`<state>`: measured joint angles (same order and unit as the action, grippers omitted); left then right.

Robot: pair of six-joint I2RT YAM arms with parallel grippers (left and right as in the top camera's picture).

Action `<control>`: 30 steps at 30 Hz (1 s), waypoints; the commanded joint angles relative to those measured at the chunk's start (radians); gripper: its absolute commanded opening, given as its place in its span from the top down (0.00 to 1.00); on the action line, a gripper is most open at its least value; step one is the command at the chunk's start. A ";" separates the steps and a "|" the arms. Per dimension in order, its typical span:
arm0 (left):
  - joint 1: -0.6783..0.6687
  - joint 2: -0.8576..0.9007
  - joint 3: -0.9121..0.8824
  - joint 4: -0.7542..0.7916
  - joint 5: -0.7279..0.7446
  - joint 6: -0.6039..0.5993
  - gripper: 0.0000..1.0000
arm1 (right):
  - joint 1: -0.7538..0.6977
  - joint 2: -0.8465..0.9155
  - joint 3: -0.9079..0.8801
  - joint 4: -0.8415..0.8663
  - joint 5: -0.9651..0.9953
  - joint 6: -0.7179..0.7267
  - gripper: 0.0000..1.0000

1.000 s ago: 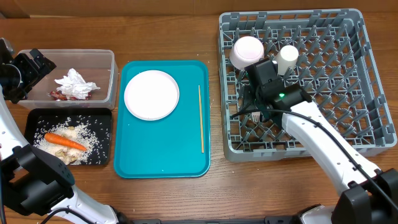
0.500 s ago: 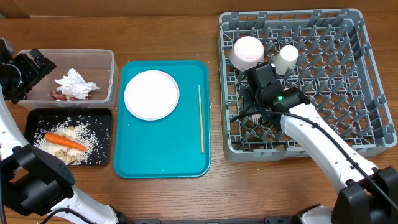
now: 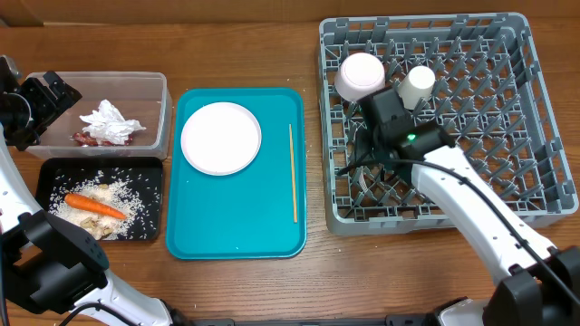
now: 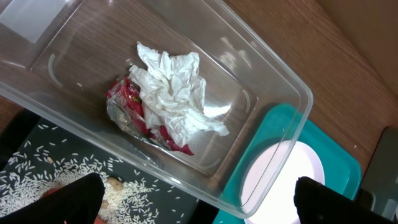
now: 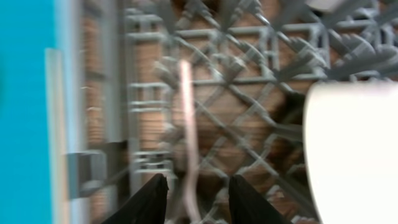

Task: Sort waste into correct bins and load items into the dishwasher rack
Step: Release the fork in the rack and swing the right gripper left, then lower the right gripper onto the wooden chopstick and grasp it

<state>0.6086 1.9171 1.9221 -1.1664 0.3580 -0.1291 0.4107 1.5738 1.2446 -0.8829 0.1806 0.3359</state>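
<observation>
My right gripper (image 5: pixel 198 202) hangs low over the front left part of the grey dishwasher rack (image 3: pixel 535 109). Its jaws stand apart, and the white fork (image 5: pixel 186 118) lies between them on the lattice, touching neither finger. An upturned white bowl (image 3: pixel 361 74) and a white cup (image 3: pixel 419 86) stand in the rack's back left. The large white plate (image 3: pixel 220 137) and the chopstick (image 3: pixel 293 172) lie on the teal tray (image 3: pixel 236 226). My left gripper (image 4: pixel 205 202) is wide open above the clear tub (image 4: pixel 273 68), which holds the napkin (image 4: pixel 174 87) and red wrapper (image 4: pixel 134 109).
The black tray (image 3: pixel 54 167) in front of the tub holds the carrot (image 3: pixel 93 206), rice and beige scraps. The right wrist view is blurred; a white dish (image 5: pixel 351 149) fills its right side. Rows of upright pegs cover the rack's floor.
The right jaws have spread apart around the fork, which now rests in the rack. The right arm shifted slightly. The left arm has not moved.
</observation>
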 commanded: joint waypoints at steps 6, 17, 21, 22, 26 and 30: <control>-0.007 0.007 -0.002 0.000 -0.003 -0.009 0.00 | 0.040 -0.077 0.103 -0.021 -0.323 0.017 0.65; -0.007 0.007 -0.002 0.000 -0.003 -0.009 0.00 | 0.193 0.045 0.056 0.051 -0.304 0.059 0.64; -0.007 0.007 -0.002 0.000 -0.003 -0.009 0.00 | 0.242 0.126 0.056 0.069 -0.233 0.111 0.64; -0.007 0.007 -0.002 0.000 -0.003 -0.009 0.00 | 0.254 0.147 0.056 0.076 -0.225 0.114 0.65; -0.007 0.007 -0.002 0.000 -0.003 -0.009 0.00 | 0.282 0.224 0.056 0.109 -0.223 0.114 0.65; -0.007 0.007 -0.002 0.000 -0.003 -0.009 0.00 | 0.294 0.273 0.056 0.124 -0.223 0.115 0.65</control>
<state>0.6086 1.9171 1.9221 -1.1664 0.3584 -0.1291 0.6960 1.8221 1.3117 -0.7708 -0.0624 0.4389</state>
